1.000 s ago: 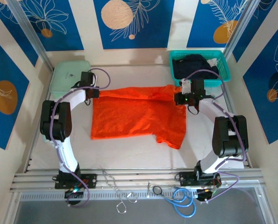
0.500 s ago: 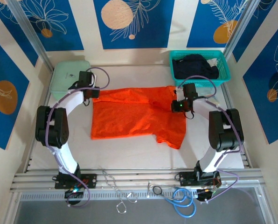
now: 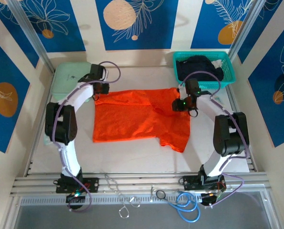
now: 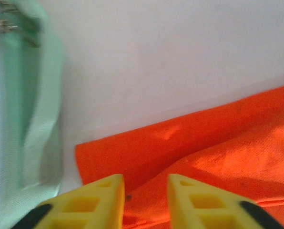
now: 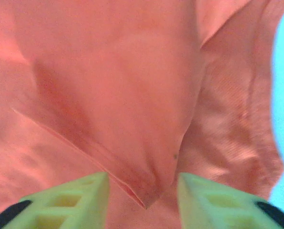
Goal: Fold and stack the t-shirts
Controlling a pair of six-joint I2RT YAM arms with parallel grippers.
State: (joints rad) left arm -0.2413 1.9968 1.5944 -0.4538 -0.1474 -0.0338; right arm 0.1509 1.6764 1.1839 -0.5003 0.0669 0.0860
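Top view: bright, even light from overhead, no hard glare, focus sharp. Orange t-shirt (image 3: 139,117) heavily saturated, weave lost. Only faint soft shadows around it on the white table (image 3: 132,152). Black t-shirt (image 3: 199,67), back-right of it, a dark mass with folds barely readable. The 2 frame rails either side lean outward: wide-angle distortion.

Left wrist view: soft overall. Pale green box (image 4: 32,119) left of the orange t-shirt smeared. Yellow fingers (image 4: 92,200) of left gripper (image 4: 146,180) out of focus. Dark shadow under the shirt's raised fold.

Right wrist view: hazy, orange washed to salmon. Fingers (image 5: 70,200) of right gripper (image 5: 143,177) pale, blurred. Blown cyan-white strip right of the cloth.
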